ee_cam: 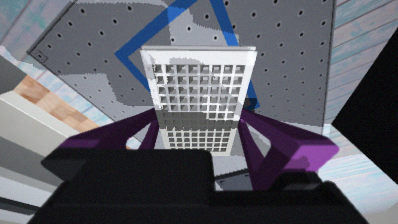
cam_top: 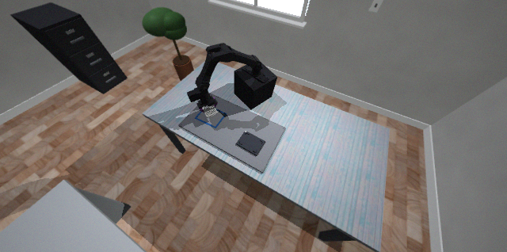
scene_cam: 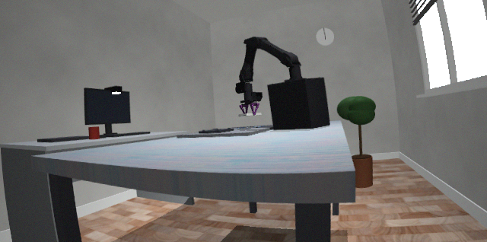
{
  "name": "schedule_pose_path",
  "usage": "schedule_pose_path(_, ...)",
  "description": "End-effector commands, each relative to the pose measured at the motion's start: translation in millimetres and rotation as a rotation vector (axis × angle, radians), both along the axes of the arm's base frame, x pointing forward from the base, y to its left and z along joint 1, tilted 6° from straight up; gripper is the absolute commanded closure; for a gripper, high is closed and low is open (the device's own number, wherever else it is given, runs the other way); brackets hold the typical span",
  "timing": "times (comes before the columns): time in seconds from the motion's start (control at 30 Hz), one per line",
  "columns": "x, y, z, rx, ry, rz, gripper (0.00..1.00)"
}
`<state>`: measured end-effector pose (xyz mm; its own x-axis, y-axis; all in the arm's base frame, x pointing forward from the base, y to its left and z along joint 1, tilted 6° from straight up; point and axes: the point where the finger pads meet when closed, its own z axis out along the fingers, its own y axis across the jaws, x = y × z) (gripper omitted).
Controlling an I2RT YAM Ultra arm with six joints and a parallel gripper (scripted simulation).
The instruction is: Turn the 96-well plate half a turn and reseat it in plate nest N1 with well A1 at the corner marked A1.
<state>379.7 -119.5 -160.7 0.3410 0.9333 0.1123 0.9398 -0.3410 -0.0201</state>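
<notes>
The white 96-well plate (ee_cam: 199, 97) is held between my purple fingers, seen lengthwise in the wrist view. My gripper (ee_cam: 198, 111) is shut on its long sides and holds it in the air above the blue taped outline B1 on the grey perforated deck. In the top view the plate (cam_top: 210, 112) hangs over the blue outline (cam_top: 211, 119). In the exterior view the gripper (scene_cam: 249, 109) and plate are well above the deck. The dark plate nest N1 (cam_top: 250, 143) lies empty further along the deck. I cannot tell which corner is cut off.
A large black box (cam_top: 254, 84), the arm's base, stands on the table beside the deck (cam_top: 234, 133). The table's near edge is just left of the deck. A monitor (scene_cam: 106, 106) and a red cup (scene_cam: 93, 132) stand on a separate desk.
</notes>
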Motion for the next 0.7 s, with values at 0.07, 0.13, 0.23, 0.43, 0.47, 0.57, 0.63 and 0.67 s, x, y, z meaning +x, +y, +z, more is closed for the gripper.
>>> schedule_pose_path(0.07, 4.9, -2.9, 9.2, -0.008, -0.016, -0.001, 1.00)
schedule_pose_path(0.13, 4.9, -2.9, 9.2, -0.008, -0.016, -0.001, 1.00)
schedule_pose_path(0.23, 4.9, -2.9, 9.2, -0.008, -0.016, -0.001, 1.00)
schedule_pose_path(0.43, 4.9, -2.9, 9.2, -0.008, -0.016, -0.001, 1.00)
schedule_pose_path(0.47, 4.9, -2.9, 9.2, -0.008, -0.016, -0.001, 1.00)
schedule_pose_path(0.57, 4.9, -2.9, 9.2, -0.008, -0.016, -0.001, 1.00)
schedule_pose_path(0.63, 4.8, 0.4, 9.7, -0.009, -0.020, 0.032, 1.00)
schedule_pose_path(0.67, 4.7, 3.7, 10.1, -0.010, -0.023, 0.065, 1.00)
